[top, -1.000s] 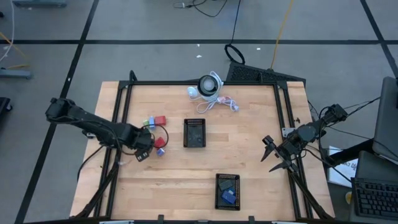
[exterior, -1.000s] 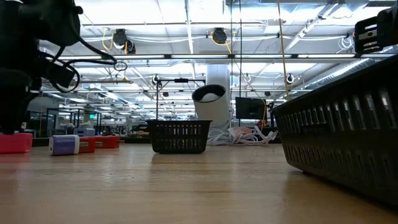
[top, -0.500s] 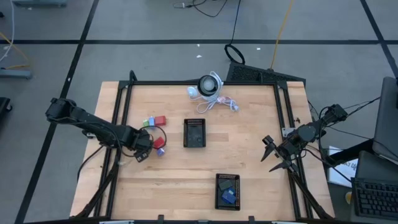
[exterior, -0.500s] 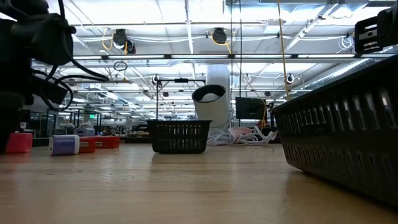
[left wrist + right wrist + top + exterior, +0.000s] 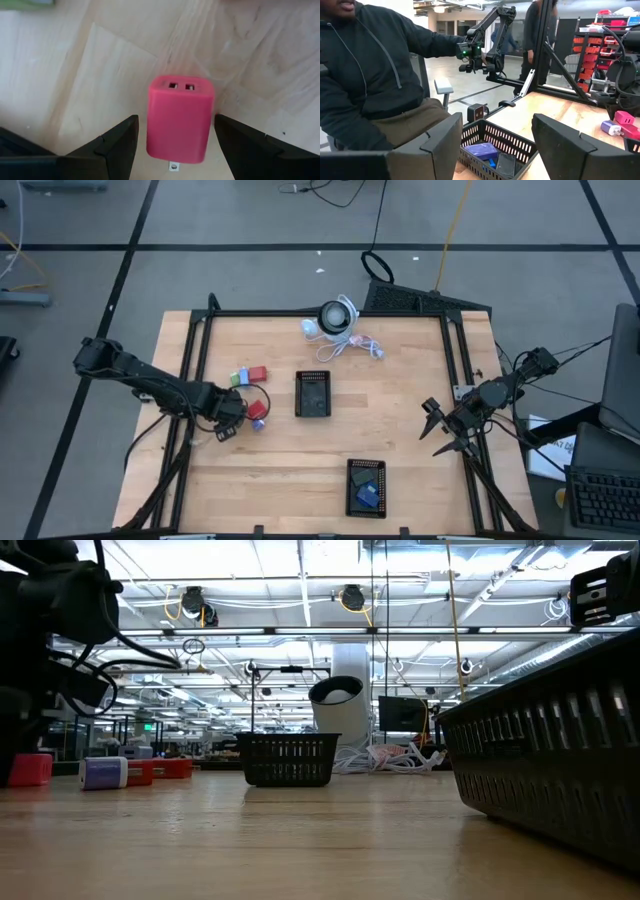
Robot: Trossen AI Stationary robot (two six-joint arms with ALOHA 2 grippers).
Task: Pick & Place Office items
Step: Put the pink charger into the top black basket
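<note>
Step in hand: grasp approach. Left gripper (image 5: 175,145), fingers spread, straddles the red charger (image 5: 180,117) at the table's (image 5: 400,440) nine o'clock. Next move: close, lift. Right gripper (image 5: 438,430) waits spread at three o'clock.

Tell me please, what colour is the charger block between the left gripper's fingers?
Pinkish red charger block, clearest in the left wrist view.

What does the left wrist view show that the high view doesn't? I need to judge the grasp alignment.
Only the left wrist view shows the red charger's two slots and the open gaps on both sides between it and the left pincer's fingers. Only the high view shows the two black trays, the white round device and the waiting right pincer. Both show the wooden table.
</note>
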